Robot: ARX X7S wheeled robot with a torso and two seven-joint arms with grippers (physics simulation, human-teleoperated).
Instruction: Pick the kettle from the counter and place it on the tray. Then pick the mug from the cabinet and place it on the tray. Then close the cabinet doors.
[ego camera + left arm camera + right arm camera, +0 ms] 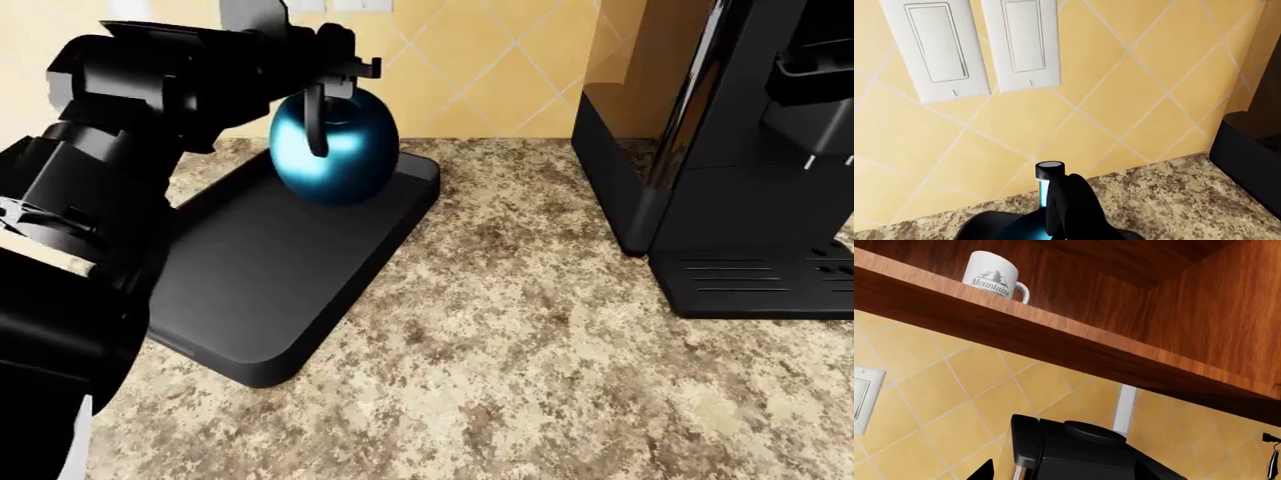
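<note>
One pincer (320, 75) holds kettle (334, 150) over tray (267, 290).

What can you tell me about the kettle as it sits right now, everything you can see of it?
The kettle is a round, glossy teal-blue body with a black arched handle rising from its top. It looks upright over the far end of the black tray, near the tiled wall. Whether its base rests on the tray or hangs just above it cannot be told. The left gripper is at the handle, with a finger in view. The left wrist view shows only a sliver of the blue body and the black handle from above.
</note>
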